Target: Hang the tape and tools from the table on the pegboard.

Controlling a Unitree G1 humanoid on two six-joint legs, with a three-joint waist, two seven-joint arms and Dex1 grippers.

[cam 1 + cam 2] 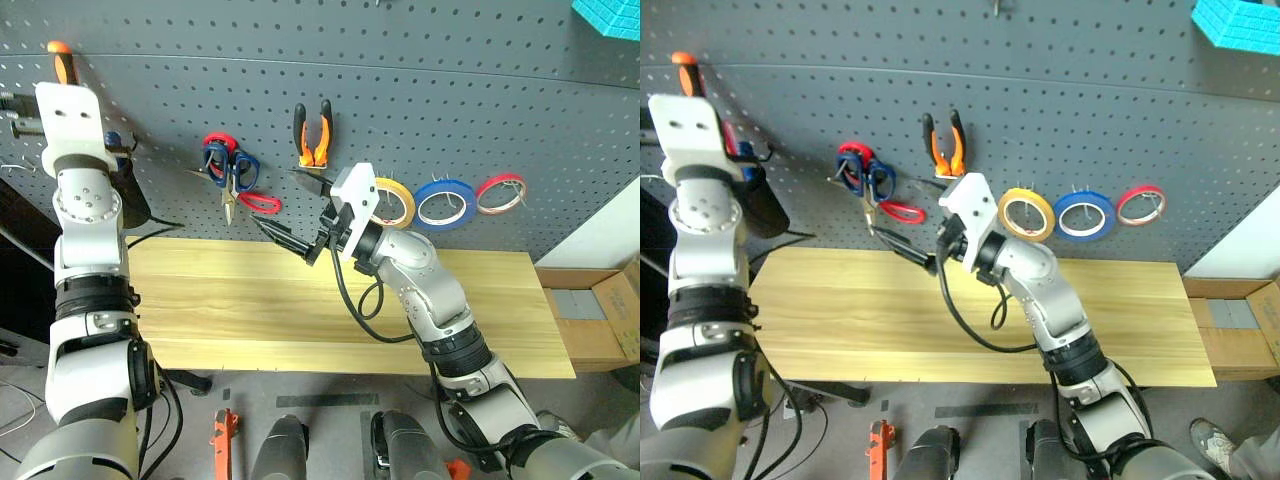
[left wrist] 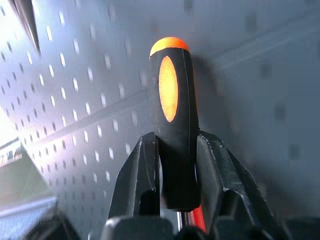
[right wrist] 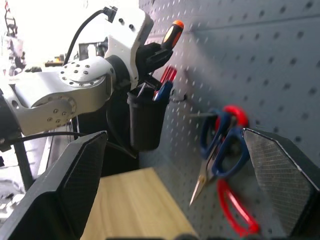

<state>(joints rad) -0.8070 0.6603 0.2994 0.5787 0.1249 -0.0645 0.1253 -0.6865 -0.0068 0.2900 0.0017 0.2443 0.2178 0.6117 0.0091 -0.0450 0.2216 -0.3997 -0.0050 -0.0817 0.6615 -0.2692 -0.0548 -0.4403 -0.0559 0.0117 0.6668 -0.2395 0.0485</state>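
I am pinching the screwdriver by its black-and-orange handle in my left gripper, holding it against the pegboard above the black cup holder; lowering it in means setting it beside the tools there. My right gripper is standing spread and empty beside the hung scissors.

Pliers, scissors, tape on pegboard.
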